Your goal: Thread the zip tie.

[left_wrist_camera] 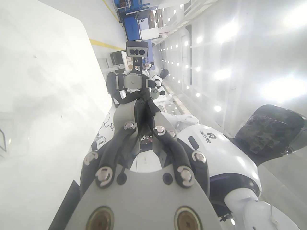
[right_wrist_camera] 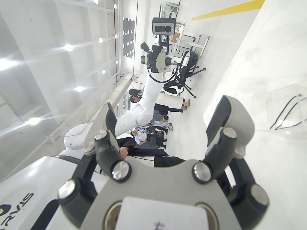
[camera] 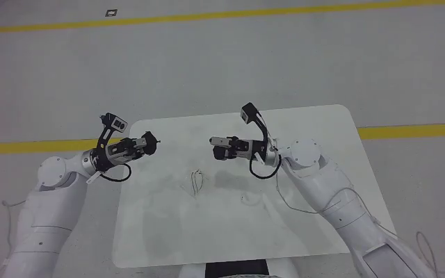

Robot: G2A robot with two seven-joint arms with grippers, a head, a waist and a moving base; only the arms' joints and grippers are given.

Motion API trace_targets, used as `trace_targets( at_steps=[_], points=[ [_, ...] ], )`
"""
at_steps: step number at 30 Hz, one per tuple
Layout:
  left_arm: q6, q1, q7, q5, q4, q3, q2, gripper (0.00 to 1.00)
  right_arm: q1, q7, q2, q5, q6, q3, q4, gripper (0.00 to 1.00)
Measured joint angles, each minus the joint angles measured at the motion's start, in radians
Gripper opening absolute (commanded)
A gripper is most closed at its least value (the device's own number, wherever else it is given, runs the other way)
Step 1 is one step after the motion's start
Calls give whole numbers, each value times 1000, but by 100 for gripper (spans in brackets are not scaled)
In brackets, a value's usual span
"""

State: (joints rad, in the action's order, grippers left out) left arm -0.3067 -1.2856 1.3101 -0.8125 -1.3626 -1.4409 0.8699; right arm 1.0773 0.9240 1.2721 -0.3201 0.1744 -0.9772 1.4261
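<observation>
White table [camera: 316, 139] bears zip ties [camera: 197, 181]; left claw [camera: 156, 143] closed, right claw [camera: 212, 142] spread.

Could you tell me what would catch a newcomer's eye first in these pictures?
The two arms are above the white table, the left gripper and right gripper pointing at each other across a gap. The left is shut, the right open. Nearer the robot, thin dark zip ties lie on the table.

White table [camera: 313, 139], dark zip ties [camera: 197, 181]
</observation>
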Motion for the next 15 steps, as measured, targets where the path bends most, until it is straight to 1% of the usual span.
trace_targets(
  at_steps=[3, 6, 7, 9, 13, 15],
  points=[
    [0, 0, 0, 0, 0, 0, 0, 0, -15, 9, 3, 49, -57, 36, 2, 100],
    [0, 0, 0, 0, 0, 0, 0, 0, -57, 19, 12, 110, -112, 83, -25, 100],
    [0, 0, 0, 0, 0, 0, 0, 0, -78, 17, 17, 130, -138, 104, -37, 100],
    [0, 0, 0, 0, 0, 0, 0, 0, -109, 13, 28, 144, -171, 139, -56, 100],
    [0, 0, 0, 0, 0, 0, 0, 0, -191, 12, 61, 195, -258, 235, -111, 100],
    [0, 0, 0, 0, 0, 0, 0, 0, -225, 14, 77, 207, -284, 273, -143, 100]
  ],
)
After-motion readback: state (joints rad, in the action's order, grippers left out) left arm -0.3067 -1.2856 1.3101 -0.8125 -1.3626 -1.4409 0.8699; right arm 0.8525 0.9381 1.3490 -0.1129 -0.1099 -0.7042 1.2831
